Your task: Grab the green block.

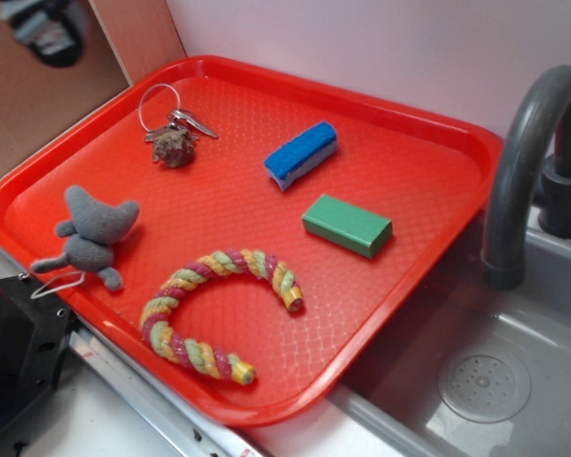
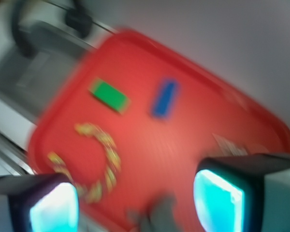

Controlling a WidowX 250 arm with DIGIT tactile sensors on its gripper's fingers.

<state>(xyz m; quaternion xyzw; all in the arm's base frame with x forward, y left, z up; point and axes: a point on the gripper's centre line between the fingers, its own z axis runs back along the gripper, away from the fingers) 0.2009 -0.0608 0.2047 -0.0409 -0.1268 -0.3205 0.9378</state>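
The green block [image 1: 347,225] lies flat on the red tray [image 1: 428,143], right of its middle, with nothing touching it. In the blurred wrist view the green block [image 2: 109,95] shows far from my gripper [image 2: 135,205], which hangs high above the tray. The jaws stand wide apart with nothing between them; the cyan pads [image 2: 217,203] show at the bottom corners. In the exterior view only a blurred dark part of the arm [image 1: 48,33] shows at the top left.
On the tray: a blue sponge with a white side [image 1: 302,154], a keyring with a pinecone [image 1: 174,133], a grey plush toy [image 1: 93,236], a curved multicoloured rope [image 1: 219,309]. A grey sink [image 1: 485,381] with a dark faucet [image 1: 523,152] stands to the right.
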